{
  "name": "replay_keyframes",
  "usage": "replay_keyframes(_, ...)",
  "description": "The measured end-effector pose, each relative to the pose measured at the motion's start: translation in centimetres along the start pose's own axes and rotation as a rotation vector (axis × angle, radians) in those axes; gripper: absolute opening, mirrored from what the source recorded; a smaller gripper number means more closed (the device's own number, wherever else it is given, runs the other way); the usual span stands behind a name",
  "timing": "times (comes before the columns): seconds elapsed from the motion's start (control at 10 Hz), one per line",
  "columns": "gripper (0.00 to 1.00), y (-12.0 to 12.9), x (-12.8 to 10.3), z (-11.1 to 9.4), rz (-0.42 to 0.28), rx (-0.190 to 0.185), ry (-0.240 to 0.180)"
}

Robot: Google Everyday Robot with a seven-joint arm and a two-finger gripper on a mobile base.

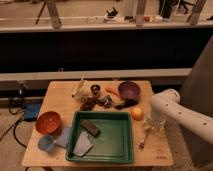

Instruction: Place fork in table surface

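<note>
Fork [144, 140] lies on the table [60, 95], right of the tray [125, 142], below my gripper [150, 127]. Gripper state: cannot tell. If it is snagged when I lift, it could slide off the near-right edge.

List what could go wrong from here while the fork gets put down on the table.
1. The fork lies below the gripper on the narrow strip of table surface between the green tray and the table's right edge; a badly aimed move could send it off that edge or onto the tray rim.
2. The orange fruit sits close beside the arm's wrist, so a sideways move could nudge it.
</note>
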Motion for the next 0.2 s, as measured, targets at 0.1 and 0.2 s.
replay_keyframes(0.1,0.8,-0.25,0.01,-0.38,0.003,0.009,-0.006)
replay_keyframes(0.2,0.79,0.1,0.22,-1.15,-0.013,0.009,-0.02)
